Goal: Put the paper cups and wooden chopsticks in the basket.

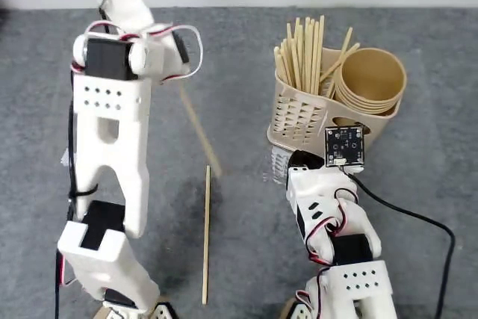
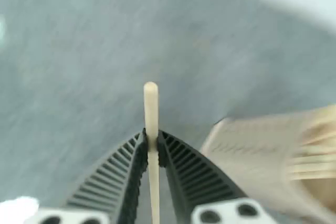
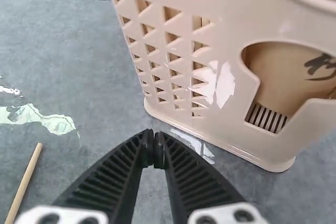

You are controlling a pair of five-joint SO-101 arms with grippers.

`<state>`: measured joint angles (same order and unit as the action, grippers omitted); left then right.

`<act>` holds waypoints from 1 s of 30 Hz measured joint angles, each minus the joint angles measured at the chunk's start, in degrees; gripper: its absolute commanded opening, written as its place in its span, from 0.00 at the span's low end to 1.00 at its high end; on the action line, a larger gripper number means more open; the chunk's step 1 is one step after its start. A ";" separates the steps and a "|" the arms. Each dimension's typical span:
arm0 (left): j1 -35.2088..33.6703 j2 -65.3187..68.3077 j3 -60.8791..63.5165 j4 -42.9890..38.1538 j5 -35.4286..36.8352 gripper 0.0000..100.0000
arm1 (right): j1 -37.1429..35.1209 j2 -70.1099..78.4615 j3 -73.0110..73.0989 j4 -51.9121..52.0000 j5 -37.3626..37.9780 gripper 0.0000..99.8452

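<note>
Height is mattering: the left gripper (image 2: 151, 142), pinching the pale wooden chopstick (image 2: 150, 106) tight, is needing to clear the rim of the beige latticed plastic basket (image 1: 299, 121) before letting go.

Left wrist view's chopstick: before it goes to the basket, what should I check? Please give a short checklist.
1. Grip: left gripper shut on the held chopstick, which stands out past the fingertips: ok.
2. Basket upright, top open: ok.
3. Room among the standing chopsticks in it: cannot tell.
4. Right gripper shut, empty, low by the basket's base, off the way in from above: ok.
5. Paper cups stacked inside the basket: ok.
6. Second chopstick lies on the table, not in the basket: not ok.
</note>
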<state>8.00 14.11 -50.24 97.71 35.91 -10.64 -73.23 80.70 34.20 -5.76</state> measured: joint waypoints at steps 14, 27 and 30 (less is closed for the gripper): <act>6.86 0.00 -7.47 -25.23 5.10 0.01 | 0.00 0.00 0.00 0.00 0.00 0.01; 12.84 0.00 -7.47 -35.34 4.92 0.01 | 0.00 -0.09 0.35 0.00 0.53 0.01; 13.80 1.14 -5.71 -35.87 2.46 0.01 | 0.00 -0.09 0.35 0.00 0.53 0.01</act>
<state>21.80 15.25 -55.96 61.85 38.37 -10.64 -73.32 81.05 34.20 -5.23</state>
